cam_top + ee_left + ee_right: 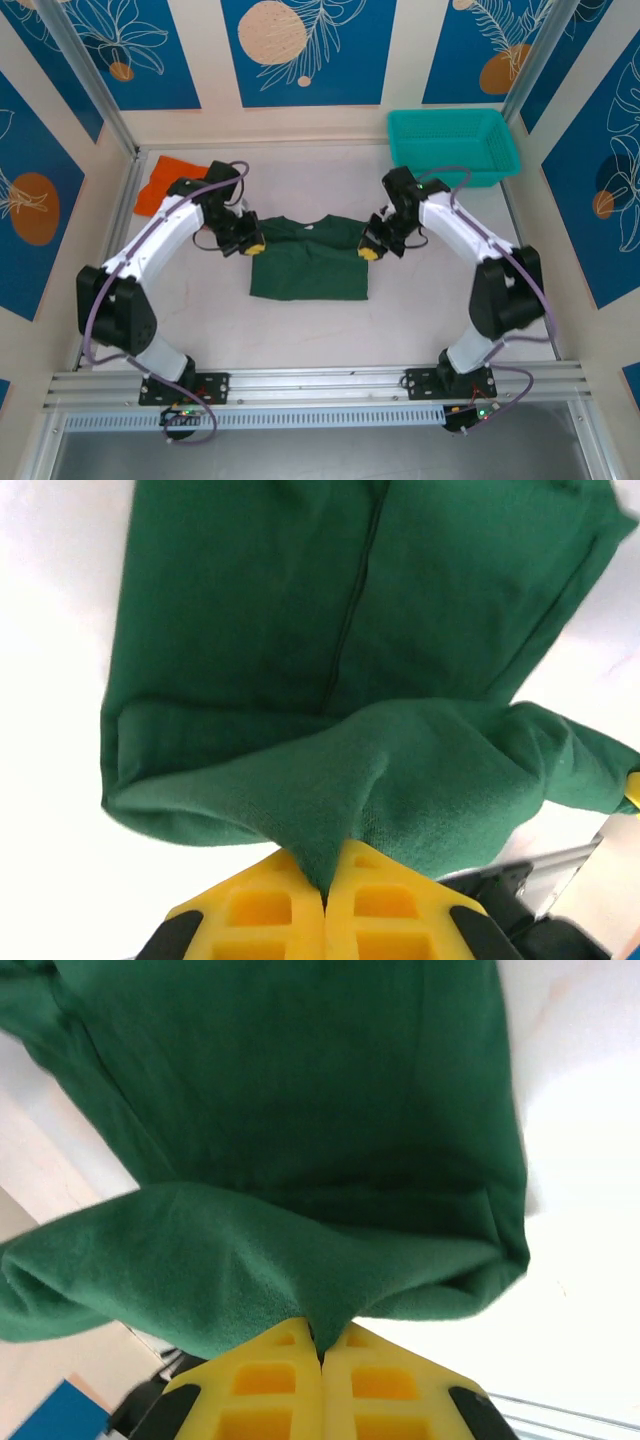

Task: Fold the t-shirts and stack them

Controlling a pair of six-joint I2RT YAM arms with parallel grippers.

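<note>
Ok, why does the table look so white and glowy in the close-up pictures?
Left wrist view: the table is blown out to plain white beside the green t-shirt; right wrist view: same washed-out table; top external view: light is even, no glare.

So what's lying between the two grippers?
The green t-shirt, its hem edge spanning from the left gripper to the right gripper, seen in the top view.

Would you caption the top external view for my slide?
Mid-task: left gripper and right gripper pinch the green t-shirt; orange t-shirt aside.
</note>
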